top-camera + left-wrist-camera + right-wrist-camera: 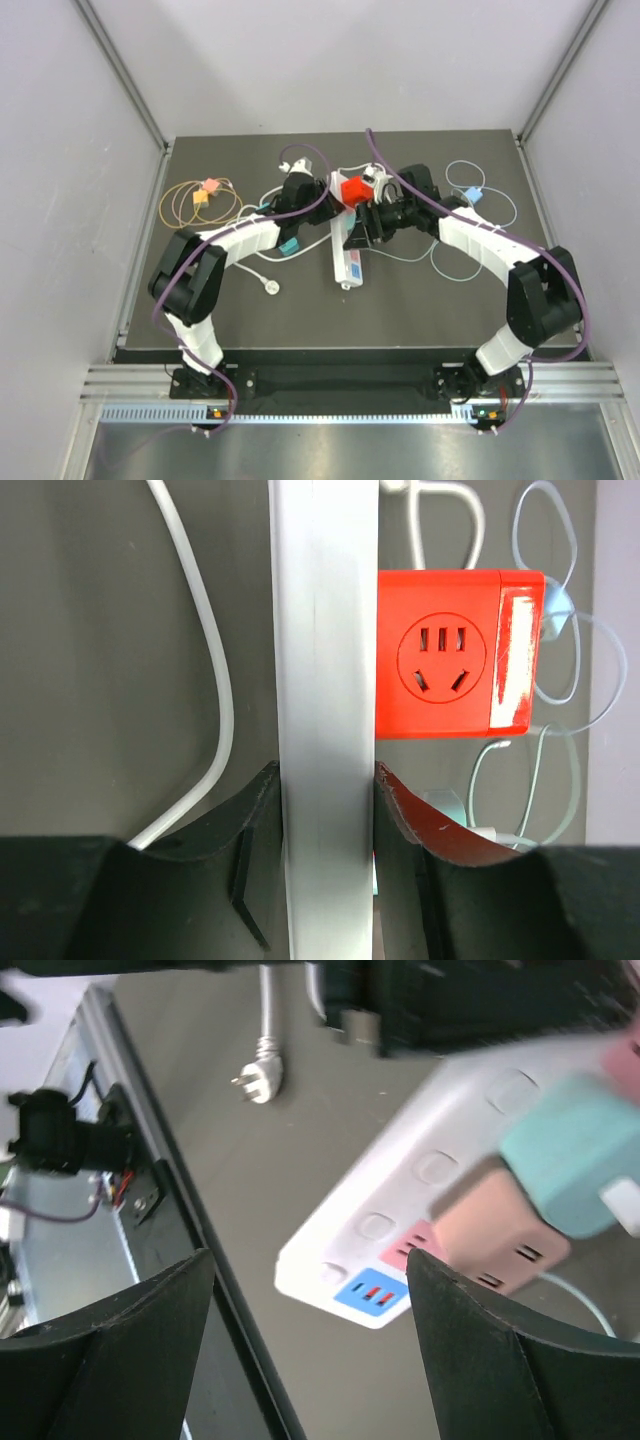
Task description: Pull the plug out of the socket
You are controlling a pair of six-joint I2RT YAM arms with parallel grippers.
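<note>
I read the socket as smooth white plastic with a soft sheen. The red plug against it is glossier plastic, and I see glare on one face. Flanking the socket, the left gripper has matt black plastic fingers. Under the socket the table looks dull dark grey, faintly grainy. The pink adapter and teal adapter on the socket look like matt plastic.
</note>
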